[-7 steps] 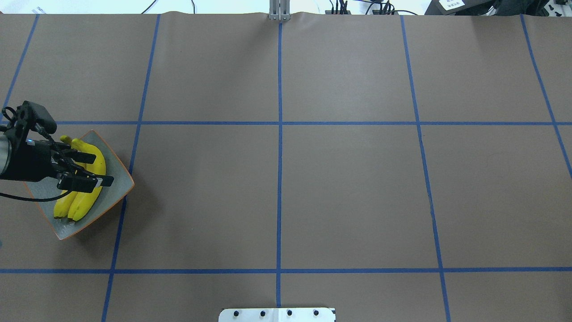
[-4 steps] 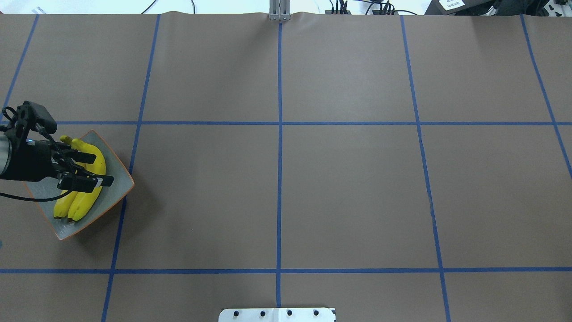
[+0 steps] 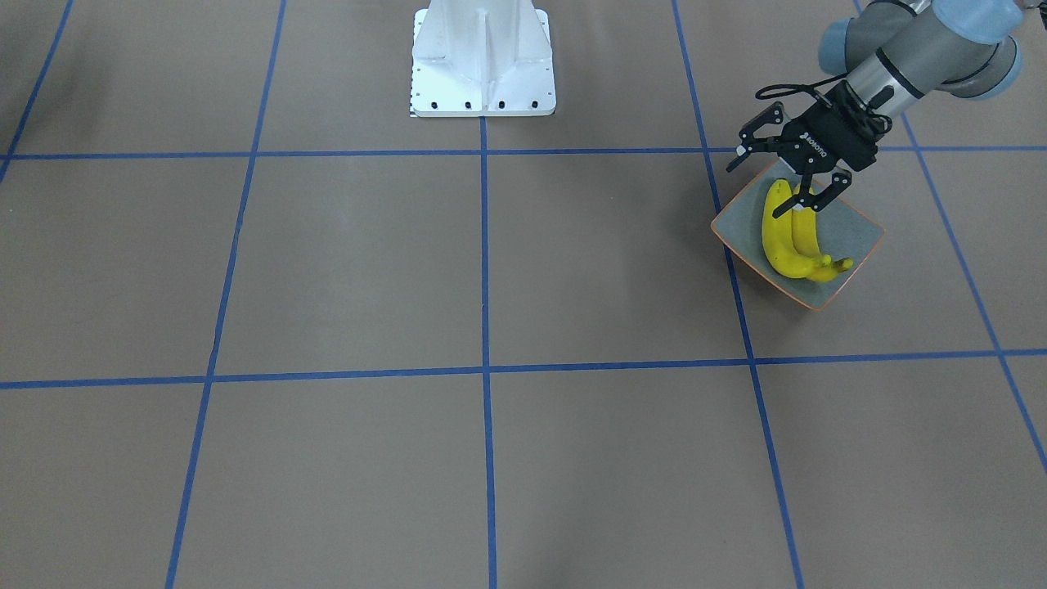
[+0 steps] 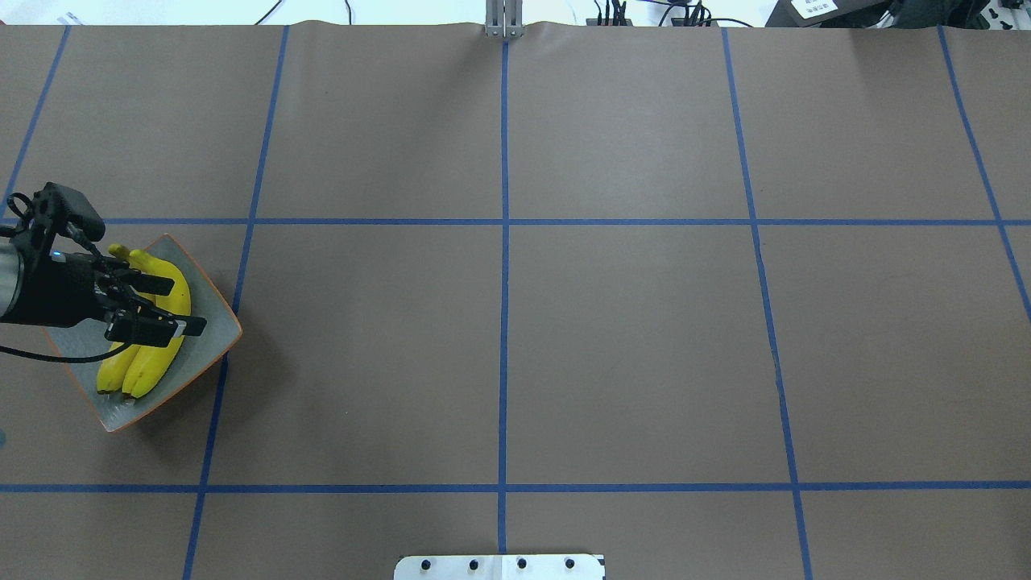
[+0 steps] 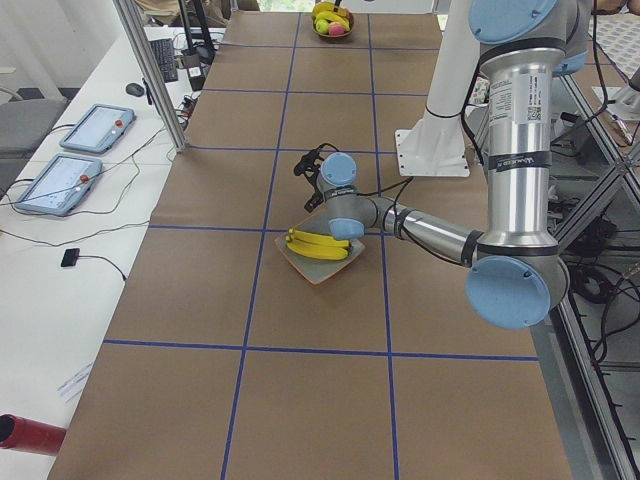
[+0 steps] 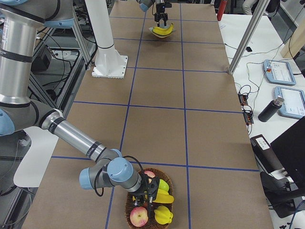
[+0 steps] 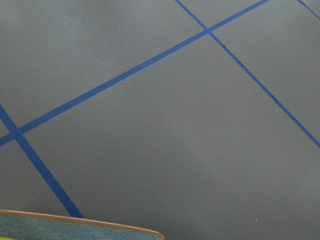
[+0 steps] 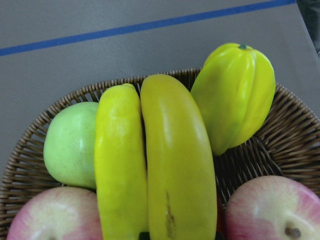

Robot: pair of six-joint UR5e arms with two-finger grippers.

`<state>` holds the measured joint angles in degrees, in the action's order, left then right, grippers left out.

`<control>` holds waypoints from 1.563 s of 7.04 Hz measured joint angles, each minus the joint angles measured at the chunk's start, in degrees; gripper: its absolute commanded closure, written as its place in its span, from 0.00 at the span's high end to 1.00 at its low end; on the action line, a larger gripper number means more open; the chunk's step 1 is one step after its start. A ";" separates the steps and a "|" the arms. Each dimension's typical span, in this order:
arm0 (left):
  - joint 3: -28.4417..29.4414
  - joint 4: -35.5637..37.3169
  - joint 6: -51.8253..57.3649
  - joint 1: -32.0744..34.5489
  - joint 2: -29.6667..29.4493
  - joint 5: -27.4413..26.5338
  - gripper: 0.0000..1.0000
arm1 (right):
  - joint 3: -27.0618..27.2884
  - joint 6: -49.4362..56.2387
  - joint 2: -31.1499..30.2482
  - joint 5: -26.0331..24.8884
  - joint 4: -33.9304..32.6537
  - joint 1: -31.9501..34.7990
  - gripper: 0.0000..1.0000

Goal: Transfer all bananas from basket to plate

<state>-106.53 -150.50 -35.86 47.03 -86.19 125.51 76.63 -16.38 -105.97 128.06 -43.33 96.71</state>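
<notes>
1. Progress looks like roughly halfway. 2 bananas (image 3: pixel 777 237) are seen lying on the plate (image 3: pixel 855 233), and 2 more bananas (image 8: pixel 175 160) are seen in the basket (image 8: pixel 280 105). So 2 of 4 can be counted as done and 2 are left to be moved.
2. The plate is set at the end of the table (image 4: pixel 628 338) on the robot's left side. Nothing but the 2 bananas is held in it, and they're pressed together side by side, curved the same way.
3. The left gripper (image 4: pixel 187 304) is held just above the plated bananas with its jaws spread apart and nothing caught between them. That pair can be judged as let go.
4. The basket is placed at the opposite end of the table, well apart from the plate. Its 2 bananas are laid touching each other down the middle. A green apple (image 8: pixel 70 145), a ribbed yellow-green fruit (image 8: pixel 235 95) and 2 red apples (image 8: pixel 270 210) are packed around them.
5. The right gripper (image 6: pixel 151 193) is lowered into the basket right over the bananas. Whether its jaws are apart or closed can't be told, since the fingers aren't shown clearly in any view.
6. Best guess is that a pickup from the basket is the step in hand. A long carry across the table would be needed after that.
</notes>
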 measured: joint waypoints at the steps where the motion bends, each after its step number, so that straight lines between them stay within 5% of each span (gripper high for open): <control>1: 0.05 0.00 0.00 -0.01 0.00 0.00 1.00 | 1.44 0.61 0.06 -0.90 -0.12 0.60 0.00; 5: 0.88 0.05 -0.58 -0.17 -1.83 -0.08 1.00 | 4.35 -0.15 7.43 -2.84 -2.87 1.45 0.00; 8: 4.74 0.04 -12.97 -0.43 -12.73 -0.25 1.00 | 7.32 -11.32 13.41 -2.51 -3.62 -5.19 0.00; 11: 8.02 0.09 -30.03 -1.24 -25.38 -0.26 1.00 | 15.90 -24.28 17.99 -2.74 -3.48 -16.63 0.00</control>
<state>-98.51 -150.41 -65.89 45.79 -111.57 125.25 92.53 -40.67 -87.98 125.32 -46.81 80.08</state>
